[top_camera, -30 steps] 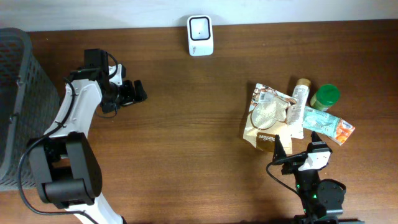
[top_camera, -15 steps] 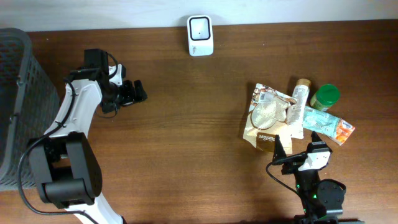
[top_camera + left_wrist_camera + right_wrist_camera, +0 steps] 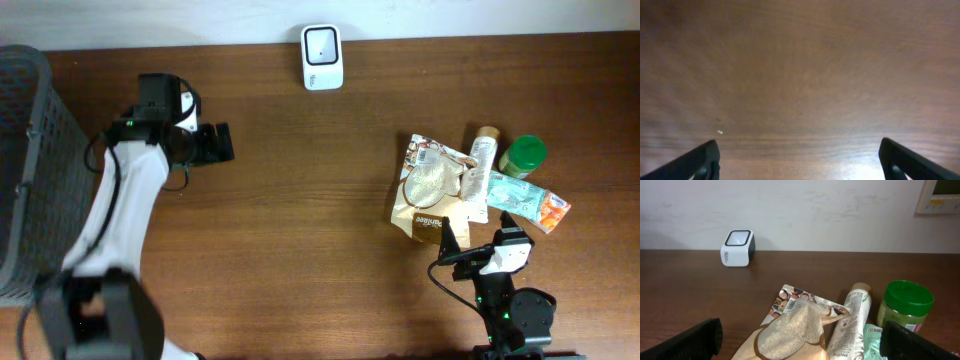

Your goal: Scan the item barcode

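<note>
A small pile of items lies at the table's right: a rice bag [image 3: 430, 187] [image 3: 795, 330], a white tube [image 3: 483, 160] [image 3: 852, 322], a green-lidded jar [image 3: 523, 155] [image 3: 905, 305] and a teal and orange packet [image 3: 527, 200]. The white barcode scanner [image 3: 322, 57] [image 3: 737, 248] stands at the far edge. My right gripper [image 3: 478, 232] [image 3: 800, 340] is open just in front of the rice bag, holding nothing. Far to the left, my left gripper [image 3: 218, 144] [image 3: 800, 160] is open over bare wood, pointing mostly down.
A dark mesh basket [image 3: 25, 170] stands at the left edge of the table. A white wall runs behind the scanner. Brown tabletop [image 3: 300, 220] stretches between the two arms.
The left arm has shifted, and its gripper has moved slightly up. The right arm and the items have not moved.
</note>
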Tool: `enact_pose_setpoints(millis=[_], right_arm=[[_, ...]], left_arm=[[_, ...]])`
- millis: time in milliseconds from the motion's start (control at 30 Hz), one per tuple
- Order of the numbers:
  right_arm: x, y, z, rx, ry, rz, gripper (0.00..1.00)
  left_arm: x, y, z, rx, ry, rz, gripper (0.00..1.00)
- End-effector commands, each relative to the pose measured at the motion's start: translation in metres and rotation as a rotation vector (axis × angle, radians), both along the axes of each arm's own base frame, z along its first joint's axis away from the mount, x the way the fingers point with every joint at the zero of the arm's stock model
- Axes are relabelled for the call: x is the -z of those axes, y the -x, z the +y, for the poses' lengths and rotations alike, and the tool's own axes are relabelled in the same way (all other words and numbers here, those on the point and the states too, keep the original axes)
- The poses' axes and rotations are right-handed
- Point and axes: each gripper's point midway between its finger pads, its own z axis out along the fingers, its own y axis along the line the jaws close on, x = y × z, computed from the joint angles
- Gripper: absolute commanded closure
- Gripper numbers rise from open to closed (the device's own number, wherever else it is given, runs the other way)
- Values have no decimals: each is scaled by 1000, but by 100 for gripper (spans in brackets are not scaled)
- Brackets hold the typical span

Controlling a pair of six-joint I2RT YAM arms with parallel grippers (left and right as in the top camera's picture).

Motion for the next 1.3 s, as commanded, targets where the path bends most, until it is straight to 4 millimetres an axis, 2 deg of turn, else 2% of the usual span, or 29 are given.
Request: enact_pose_setpoints(millis=[0, 67, 200, 233, 267, 400, 533, 667, 833, 1067, 1233, 1267], right_arm=[[2, 0, 1, -2, -1, 2, 1], [2, 0, 1, -2, -1, 2, 2], [2, 0, 1, -2, -1, 2, 2], [2, 0, 1, -2, -1, 2, 2], [2, 0, 1, -2, -1, 2, 2], [2, 0, 1, -2, -1, 2, 2], [2, 0, 1, -2, -1, 2, 2], [2, 0, 1, -2, -1, 2, 2], [2, 0, 1, -2, -1, 2, 2], [2, 0, 1, -2, -1, 2, 2], [2, 0, 1, -2, -1, 2, 2], [2, 0, 1, -2, -1, 2, 2]], left_arm=[[-45, 9, 6, 10, -101, -225, 1], [-58, 15, 6, 29, -115, -356, 1], [-64, 37, 0, 135, -152, -524, 1], [-63, 44, -1, 166, -160, -558, 1], [-63, 60, -1, 196, -174, -621, 1], [-65, 88, 3, 208, -231, -791, 1], [-50, 124, 3, 226, -295, -944, 1], [-31, 146, 2, 220, -307, -1003, 1], [-24, 156, 3, 249, -374, -1049, 1], [-2, 170, 4, 320, -445, -965, 1], [-24, 173, 4, 300, -463, -1059, 1], [-23, 172, 4, 301, -462, -1053, 1]])
